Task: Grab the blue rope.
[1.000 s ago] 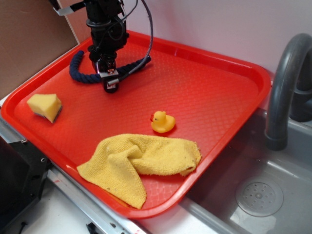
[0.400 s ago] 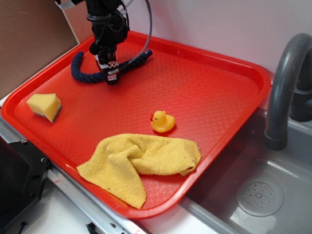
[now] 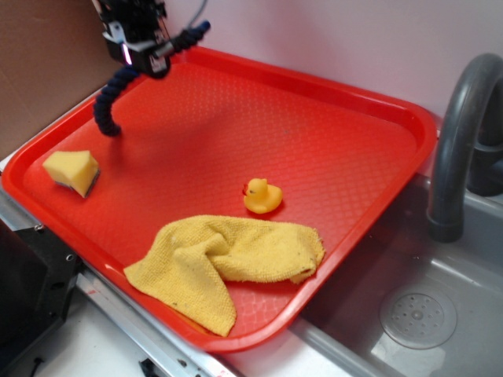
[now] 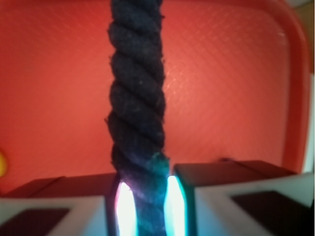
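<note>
The blue rope point(image 3: 110, 90) is a thick navy twisted cord, lifted off the red tray point(image 3: 330, 141) at the far left. My gripper point(image 3: 141, 56) is shut on its middle. One end sticks up to the right, and the other hangs down in a curve toward the tray. In the wrist view the rope point(image 4: 137, 108) runs straight up from between my gripper point(image 4: 145, 201), whose lit pads press on both sides of it.
A yellow sponge point(image 3: 72, 172) lies at the tray's left edge. A small rubber duck point(image 3: 262, 196) sits mid-tray, with a yellow cloth point(image 3: 224, 263) crumpled in front. A grey faucet point(image 3: 460, 141) and sink point(image 3: 416, 314) are to the right. A brown board point(image 3: 39, 71) stands at the left.
My gripper has risen and moved toward the tray's far left corner with the rope in it. The rope has left the tray surface and now hangs from the jaws.
</note>
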Controlling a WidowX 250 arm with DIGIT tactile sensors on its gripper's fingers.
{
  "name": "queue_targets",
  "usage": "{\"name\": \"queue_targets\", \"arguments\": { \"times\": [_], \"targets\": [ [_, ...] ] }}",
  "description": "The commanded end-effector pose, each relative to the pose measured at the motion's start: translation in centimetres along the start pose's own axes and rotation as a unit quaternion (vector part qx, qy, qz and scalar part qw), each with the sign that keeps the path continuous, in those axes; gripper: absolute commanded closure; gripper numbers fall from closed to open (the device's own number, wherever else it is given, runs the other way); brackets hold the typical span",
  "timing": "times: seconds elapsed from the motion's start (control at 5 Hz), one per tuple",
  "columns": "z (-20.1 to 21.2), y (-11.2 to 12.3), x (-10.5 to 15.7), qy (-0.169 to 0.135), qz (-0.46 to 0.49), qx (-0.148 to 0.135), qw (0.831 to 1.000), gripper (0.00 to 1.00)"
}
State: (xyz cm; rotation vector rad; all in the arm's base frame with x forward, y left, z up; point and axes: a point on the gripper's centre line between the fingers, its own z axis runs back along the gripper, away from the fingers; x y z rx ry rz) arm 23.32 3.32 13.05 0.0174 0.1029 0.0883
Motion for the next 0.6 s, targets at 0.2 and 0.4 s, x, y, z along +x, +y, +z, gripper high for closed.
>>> {"name": "queue_targets", "arguments": {
  "times": [0.2,0.4],
  "targets": [
    [8.36,-3.76,-5.23,-0.092,0.026,-0.058,0.994,1.00],
    [7.69,-3.90,-4.99,-0.094,0.007,-0.060,0.994,1.00]
  ]
}}
